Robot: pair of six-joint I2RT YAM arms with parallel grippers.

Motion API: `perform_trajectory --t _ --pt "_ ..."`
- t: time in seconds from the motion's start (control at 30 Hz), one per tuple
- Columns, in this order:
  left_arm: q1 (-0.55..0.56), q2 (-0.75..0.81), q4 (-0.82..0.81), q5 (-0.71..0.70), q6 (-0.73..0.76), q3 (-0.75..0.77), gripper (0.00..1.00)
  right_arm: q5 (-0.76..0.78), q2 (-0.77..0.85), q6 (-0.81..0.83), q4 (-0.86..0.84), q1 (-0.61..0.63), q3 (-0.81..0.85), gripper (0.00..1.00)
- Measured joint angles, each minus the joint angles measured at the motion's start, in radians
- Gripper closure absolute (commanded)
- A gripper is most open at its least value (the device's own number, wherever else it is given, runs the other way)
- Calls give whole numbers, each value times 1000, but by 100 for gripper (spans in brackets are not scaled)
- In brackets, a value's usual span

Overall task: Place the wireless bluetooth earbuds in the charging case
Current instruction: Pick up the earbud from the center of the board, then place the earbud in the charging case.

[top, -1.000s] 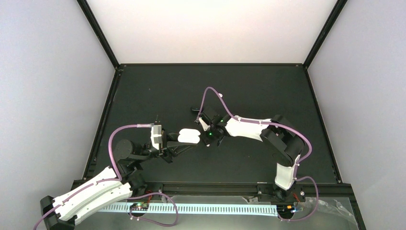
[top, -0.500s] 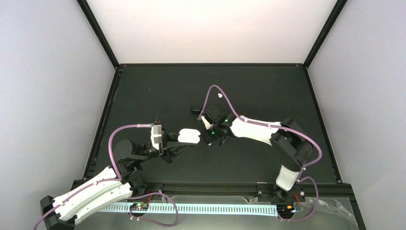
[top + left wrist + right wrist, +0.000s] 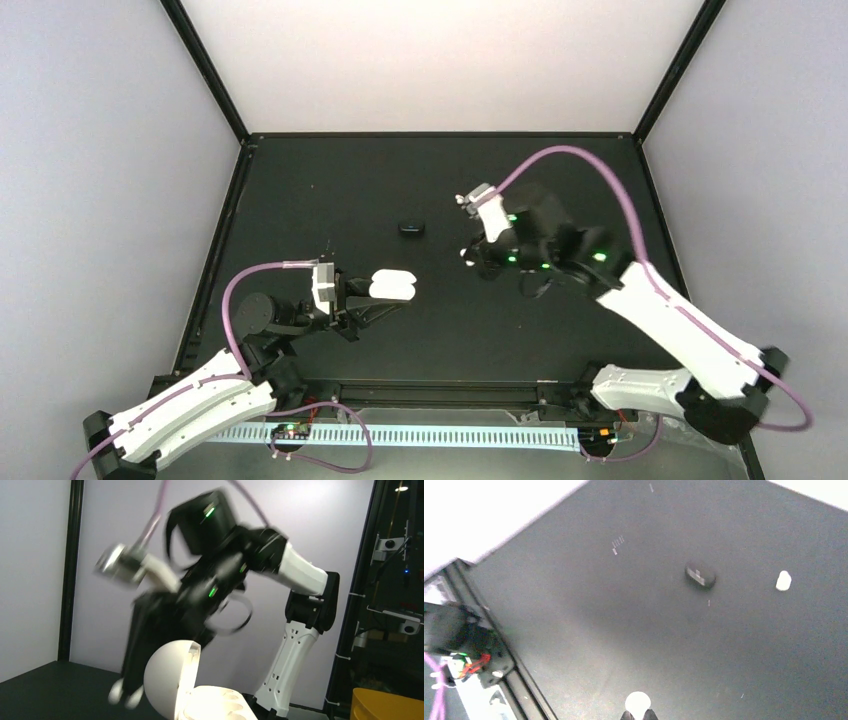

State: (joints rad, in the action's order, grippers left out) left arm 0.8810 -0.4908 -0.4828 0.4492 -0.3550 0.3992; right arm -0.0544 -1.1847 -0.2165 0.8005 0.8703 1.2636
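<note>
My right gripper hangs above the black table, its fingers pressed together on a white earbud. The bud shows as a small pale disc just above the fingertips in the right wrist view. My left gripper is clamped on the open white charging case and holds it off the table, to the left of my right arm. The lid stands upright and the moulded wells face up.

To seat the bud well, I judge I should keep the left arm motionless and bring the bud over a well from the side away from the lid. I would turn it to match the hollow, lower slowly, and let go only once it sits down.

The right wrist view cuts off nearly all of my fingers, so I cannot tell how the bud is turned in the pinch. From the left wrist my right gripper is a dark blur. The bottom edge crops the wells, so I cannot tell whether any is filled. A black oval object and a second white earbud lie apart on the table.
</note>
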Motion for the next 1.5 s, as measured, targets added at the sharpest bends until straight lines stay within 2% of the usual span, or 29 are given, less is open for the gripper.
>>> perform_trajectory --t 0.2,0.37,0.7,1.0,1.5 --pt "0 -24 -9 29 3 0 98 -104 119 116 200 2 301 99" --pt "0 -87 -34 92 8 2 99 -196 135 165 265 54 400 99" --pt "0 -133 -35 167 33 6 98 -187 66 214 283 268 395 99" --pt "0 -130 -21 201 64 6 99 -184 50 238 277 346 401 99" --pt "0 -180 -19 311 75 31 99 -132 -102 265 237 443 448 99"
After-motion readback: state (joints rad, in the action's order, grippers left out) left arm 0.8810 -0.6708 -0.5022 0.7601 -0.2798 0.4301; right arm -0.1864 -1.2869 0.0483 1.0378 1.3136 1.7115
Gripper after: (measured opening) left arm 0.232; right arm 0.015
